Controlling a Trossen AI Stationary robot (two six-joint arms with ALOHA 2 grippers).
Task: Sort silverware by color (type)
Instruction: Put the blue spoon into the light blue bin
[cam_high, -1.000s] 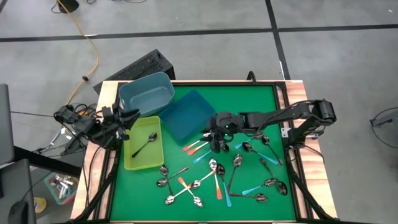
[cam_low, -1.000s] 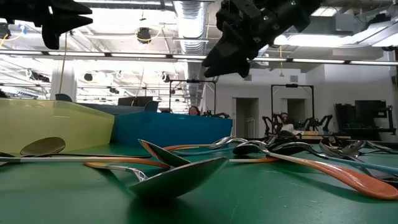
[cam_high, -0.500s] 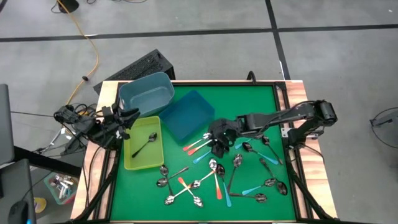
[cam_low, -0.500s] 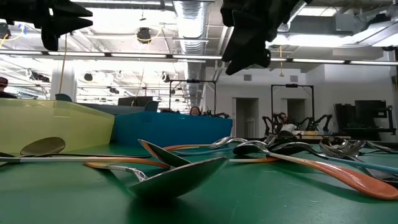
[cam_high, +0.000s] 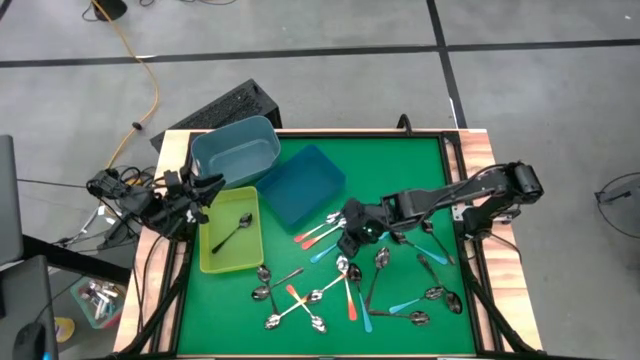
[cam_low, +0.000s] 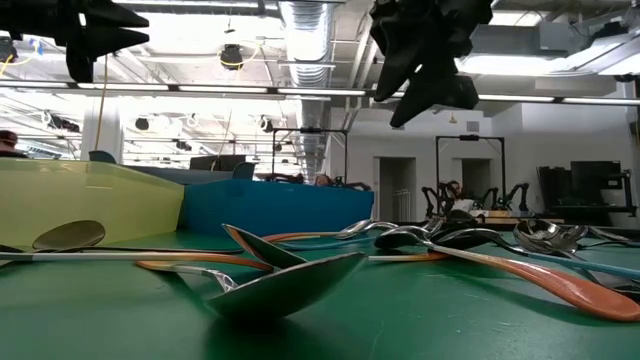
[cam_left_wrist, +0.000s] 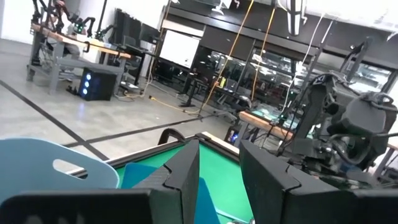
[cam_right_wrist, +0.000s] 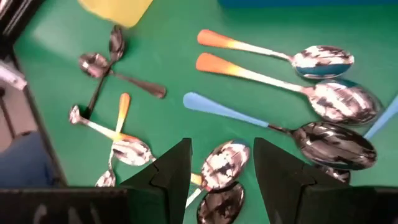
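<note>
Several small spoons (cam_high: 352, 285) lie loose on the green mat (cam_high: 400, 170), with orange, light blue or plain metal handles. My right gripper (cam_high: 348, 242) hangs open over them. In the right wrist view its fingers (cam_right_wrist: 169, 179) stand above a spoon bowl (cam_right_wrist: 225, 163), beside a blue-handled spoon (cam_right_wrist: 273, 127) and two orange-handled spoons (cam_right_wrist: 277, 76). One dark spoon (cam_high: 232, 232) lies in the yellow tray (cam_high: 212, 262). My left gripper (cam_high: 205, 190) waits open at the table's left edge, above the tray's far end.
A grey-blue bin (cam_high: 235, 150) stands at the far left. A blue bin (cam_high: 300, 185) stands beside it, next to the yellow tray. The right arm (cam_high: 450, 190) reaches in from the right edge. Bare mat lies at the far right.
My right gripper has rolled about its own axis and shifted a little toward the table's near and right edges, staying open above the spoons. No spoon has moved.
</note>
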